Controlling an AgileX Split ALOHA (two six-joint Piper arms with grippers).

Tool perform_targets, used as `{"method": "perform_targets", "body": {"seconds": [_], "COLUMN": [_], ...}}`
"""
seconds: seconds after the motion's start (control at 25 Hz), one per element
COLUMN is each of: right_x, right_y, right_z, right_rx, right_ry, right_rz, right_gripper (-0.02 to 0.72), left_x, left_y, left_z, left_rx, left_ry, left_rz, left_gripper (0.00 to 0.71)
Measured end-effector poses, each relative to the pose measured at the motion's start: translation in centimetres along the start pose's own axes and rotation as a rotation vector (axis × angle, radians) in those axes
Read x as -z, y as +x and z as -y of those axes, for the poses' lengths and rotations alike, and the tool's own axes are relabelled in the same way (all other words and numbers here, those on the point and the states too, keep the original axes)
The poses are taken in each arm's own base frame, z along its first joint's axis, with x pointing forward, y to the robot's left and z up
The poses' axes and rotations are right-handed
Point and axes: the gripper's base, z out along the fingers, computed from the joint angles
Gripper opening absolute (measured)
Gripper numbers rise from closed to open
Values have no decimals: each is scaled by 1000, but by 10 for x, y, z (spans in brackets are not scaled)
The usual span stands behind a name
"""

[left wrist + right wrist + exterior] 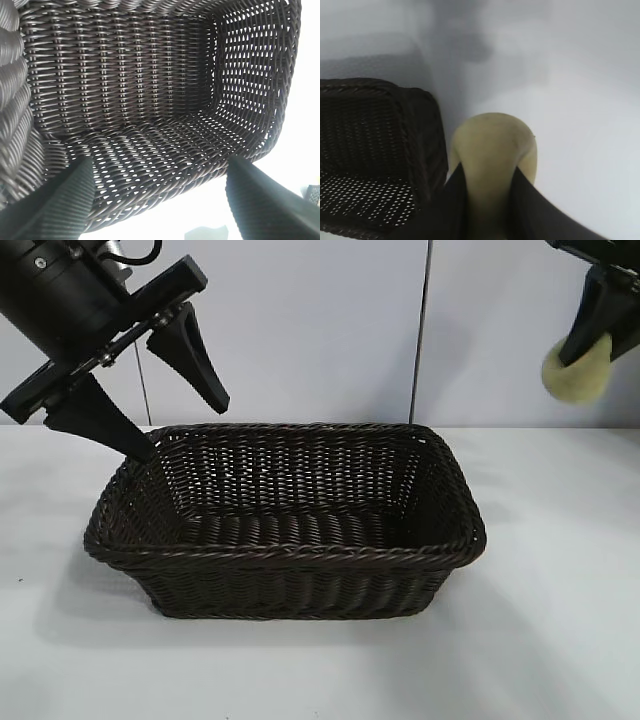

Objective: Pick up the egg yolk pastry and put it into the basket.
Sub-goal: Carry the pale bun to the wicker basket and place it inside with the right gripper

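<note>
I'm holding the egg yolk pastry (579,371) high at the upper right of the frame, the right gripper (590,340) clamping it between its jaws, off beyond the wicker basket's (300,556) right end. My left gripper (140,400) is hanging at upper left, jaws spread wide, its lower finger just at the basket's left rim on the white table (560,620).
</note>
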Motion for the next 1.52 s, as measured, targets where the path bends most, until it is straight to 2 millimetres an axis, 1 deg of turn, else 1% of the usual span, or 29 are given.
{"method": "perform_targets", "body": {"seconds": [0.24, 0.36, 0.52, 0.68, 0.8, 0.92, 1.08, 1.24, 1.36, 1.52], "right_x": [-18, -26, -34, -42, -56, -77, -111, -139, -154, -158], "right_y": [9, 15, 24, 32, 38, 41, 38, 38, 39, 39], "right_z": [-55, -80, -109, -134, -148, -153, -148, -141, -138, -136], "right_rx": [141, 200, 271, 309, 327, 331, 305, 277, 262, 259], "right_ry": [-50, -70, -91, -110, -119, -116, -101, -92, -88, -85], "right_rz": [-40, -47, -52, -40, -62, -105, -146, -196, -224, -233], "right_gripper": [146, 146, 146, 146, 146, 146, 146, 146, 146, 146], "left_x": [0, 0, 0, 0, 0, 0, 0, 0, 0, 0], "left_y": [0, 0, 0, 0, 0, 0, 0, 0, 0, 0], "left_z": [0, 0, 0, 0, 0, 0, 0, 0, 0, 0], "left_rx": [0, 0, 0, -1, -1, -1, -1, -1, -1, -1], "left_ry": [0, 0, 0, 0, 0, 0, 1, 1, 1, 1], "left_rz": [0, 0, 0, 0, 0, -2, -2, -2, -2, -2], "left_gripper": [532, 532, 532, 532, 532, 532, 532, 532, 532, 532]}}
